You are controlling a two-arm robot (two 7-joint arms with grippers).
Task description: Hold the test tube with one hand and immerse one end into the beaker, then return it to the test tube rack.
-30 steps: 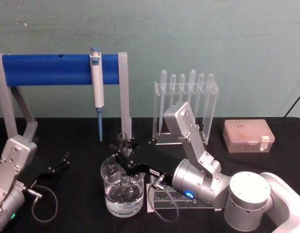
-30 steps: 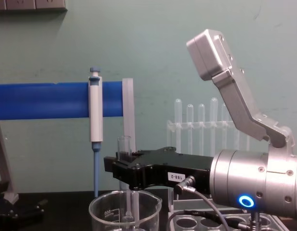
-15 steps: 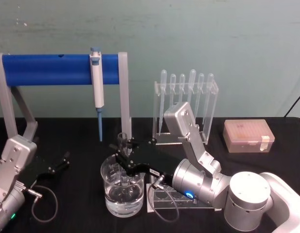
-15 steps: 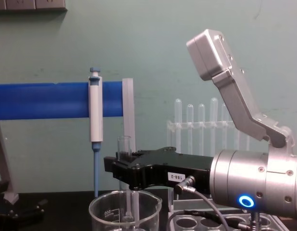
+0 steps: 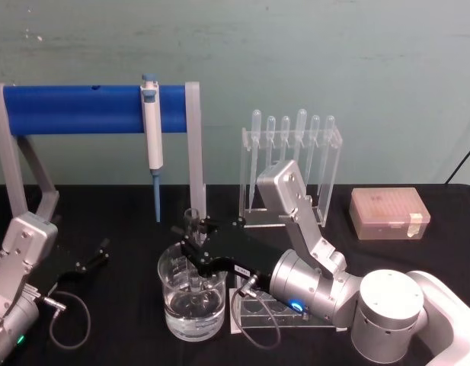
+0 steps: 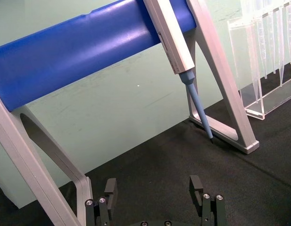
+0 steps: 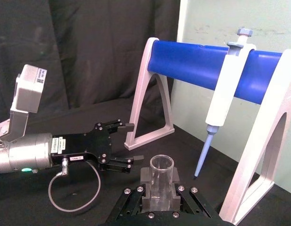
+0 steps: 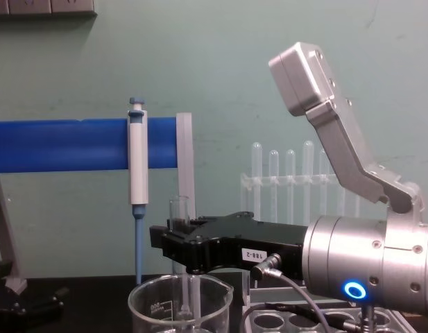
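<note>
Test tube (image 5: 193, 221), one: upright, clamped just below its rim by the right gripper (image 5: 195, 248), so the round end hangs down inside the beaker (image 5: 190, 305). Beaker, one: part-filled, just beside the test tube rack (image 8: 283, 320) (one), which should keep the return short. Left gripper (image 6: 153, 190): jaws apart, empty, parked at the table's left. Pipettes (image 5: 301, 145), six; pipettor (image 5: 152, 130), one.

Pipettor (image 5: 151, 130) hangs on blue bar (image 5: 71, 109), near pipettes (image 5: 292, 126) and perhaps a tip box (image 5: 388, 213).

Black table (image 5: 120, 215) — bearing beaker (image 5: 190, 309), clear rack (image 5: 254, 306), pipette stand (image 5: 327, 169), blue-barred frame (image 5: 82, 109), orange box (image 5: 389, 213).
</note>
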